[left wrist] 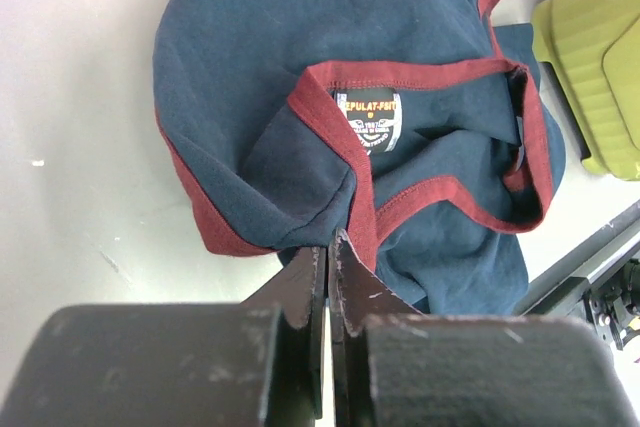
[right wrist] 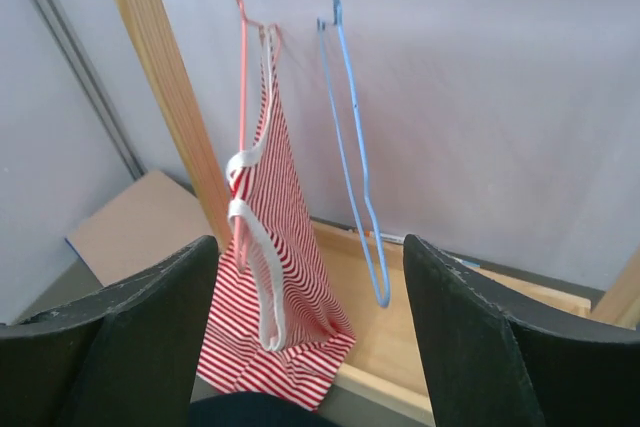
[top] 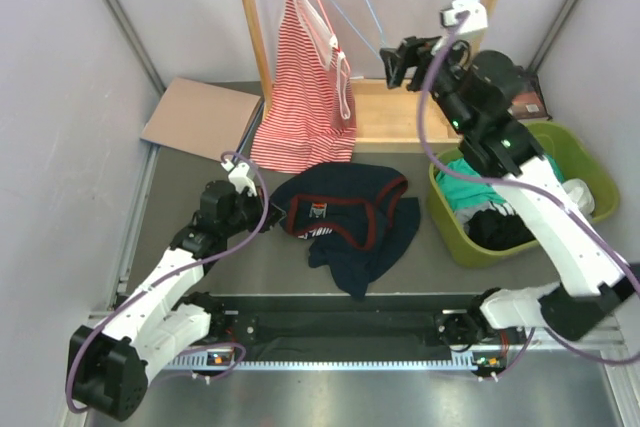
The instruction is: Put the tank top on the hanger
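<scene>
Left jaws are closed to a hairline slit. The dark red trim of the dark navy sleeveless jersey tank top (left wrist: 300,67) runs straight into the tips. It reads as a pinch on the hem beside the neck opening, though the contact sits right at the tip edge. The grip point makes sense: holding the trim by the neck leaves an opening to feed a hanger shoulder into

The tank top lies crumpled on the grey bench (top: 430,267), mid-bench between the two arms, neck label facing up. It's just left of the lime-green plastic bin (top: 575,142) holding green and dark clothes. Looks lifted only at the gripped edge

Right jaws are wide open, gripping nothing and touching nothing. They sit high at the back, aimed at the thin light-blue wire hanger (right wrist: 382,295), which hangs bare inside the wooden rack (right wrist: 160,77). In the wrist view its lower bend shows between the jaws but beyond them, near and clearly apart. My read: right is lined up to take or steady the hanger while left brings the garment

Just left of it hangs a red-and-white striped tank top (top: 305,107) on a pink wire hanger (right wrist: 243,67), not ours
</scene>
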### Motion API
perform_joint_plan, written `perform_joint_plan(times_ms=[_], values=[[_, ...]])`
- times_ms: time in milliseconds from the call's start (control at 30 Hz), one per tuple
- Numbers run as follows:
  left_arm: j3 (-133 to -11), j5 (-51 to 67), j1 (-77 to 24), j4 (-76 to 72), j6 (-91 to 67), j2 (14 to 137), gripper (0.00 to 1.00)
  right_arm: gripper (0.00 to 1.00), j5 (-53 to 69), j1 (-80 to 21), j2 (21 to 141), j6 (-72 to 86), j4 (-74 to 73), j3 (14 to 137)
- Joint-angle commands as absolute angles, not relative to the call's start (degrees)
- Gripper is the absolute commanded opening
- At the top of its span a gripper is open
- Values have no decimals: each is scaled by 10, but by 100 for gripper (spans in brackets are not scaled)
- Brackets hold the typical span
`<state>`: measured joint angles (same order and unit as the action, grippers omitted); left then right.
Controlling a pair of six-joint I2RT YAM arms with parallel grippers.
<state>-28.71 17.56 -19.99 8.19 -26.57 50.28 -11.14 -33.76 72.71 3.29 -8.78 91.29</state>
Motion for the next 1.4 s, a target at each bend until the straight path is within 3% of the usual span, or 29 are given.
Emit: perform_joint_plan(times_ms=[0,333,533,1067,1133,1233,1367], values=[[-299,180,-201,62,-255,487,0,73,-22,-302,794,4,-44,947],[-297,175,-201,70,-257,477,0,67,44,-240,913,-9,-21,1006],[-296,170,-201,73,-258,477,0,32,61,-239,931,-24,-37,1028],[-299,162,-201,86,-258,466,0,39,51,-239,1008,-61,-138,1133],[-298,162,-201,86,-258,465,0,30,49,-239,1015,-65,-143,1140],[-298,161,-201,86,-258,467,0,1,47,-239,1013,-65,-140,1136],[-299,160,-201,86,-258,467,0,0,33,-241,983,-61,-100,1108]])
